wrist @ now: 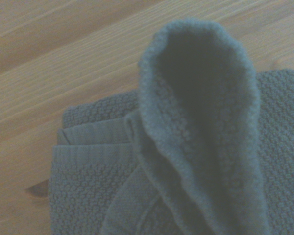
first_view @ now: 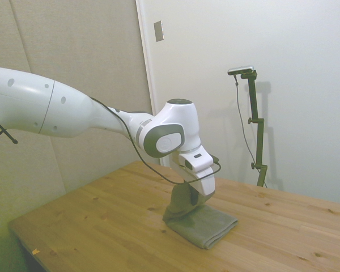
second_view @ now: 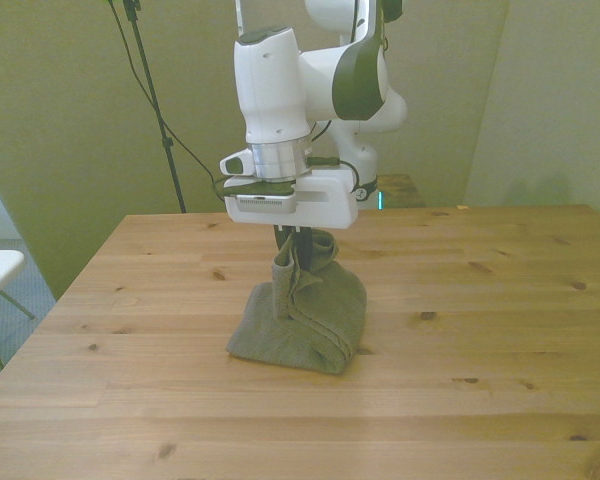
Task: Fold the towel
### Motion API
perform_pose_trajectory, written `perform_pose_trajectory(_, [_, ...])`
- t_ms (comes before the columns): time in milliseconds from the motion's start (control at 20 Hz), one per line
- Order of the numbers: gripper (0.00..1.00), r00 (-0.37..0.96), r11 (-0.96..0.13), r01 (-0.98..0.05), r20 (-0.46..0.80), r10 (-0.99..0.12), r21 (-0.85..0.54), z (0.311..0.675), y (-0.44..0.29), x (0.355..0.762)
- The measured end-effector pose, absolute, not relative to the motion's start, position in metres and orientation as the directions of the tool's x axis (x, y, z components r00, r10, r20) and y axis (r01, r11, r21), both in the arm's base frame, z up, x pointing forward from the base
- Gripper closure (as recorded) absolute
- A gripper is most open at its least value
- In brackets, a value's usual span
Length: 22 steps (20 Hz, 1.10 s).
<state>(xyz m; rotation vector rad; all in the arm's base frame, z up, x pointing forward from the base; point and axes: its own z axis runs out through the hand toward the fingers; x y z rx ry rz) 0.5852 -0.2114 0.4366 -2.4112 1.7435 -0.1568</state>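
The plain gray, knobbly-weave cloth towel (second_view: 300,320) lies on the light wooden plank table (second_view: 480,300), already doubled into a thick pad, with one part of it drawn up into a peak directly under my white two-finger gripper (second_view: 298,240). In the front view I can see dark fingers (second_view: 280,240) going down into the top of that raised cloth, so I judge the jaws to be clamped together on the towel's lifted edge. The side view agrees: the cloth rises in a narrow column into the gripper (first_view: 188,198), and the rest spreads flat below and out to one side of it. The wrist view shows the held part as a rolled, hooded loop of thick hem (wrist: 201,112) standing over the stacked layers (wrist: 88,161) beneath.

My read is that I am mid-fold, carrying this edge across to lay it over the pad.

What worries me from here:
- The hold seems to be on a rounded, bulky hem. If the bite is shallow, it may slip out as I travel.
- I cannot tell how many layers are pinched. More than one would drag the whole stack instead of folding it.
- The pad is light on smooth wood, so a low, sideways pull could slide it.
- Releasing too high would let the loop flop back crooked.
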Motion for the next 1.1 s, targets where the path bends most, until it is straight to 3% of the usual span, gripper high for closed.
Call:
perform_pose_trajectory(700, [0.0,0.302,-0.291,-0.934,-0.023,-0.953,-0.207,0.437,-0.22,0.583])
perform_pose_trajectory(1100, [0.0,0.322,-0.312,-0.918,0.001,-0.947,-0.245,0.477,-0.211,0.579])
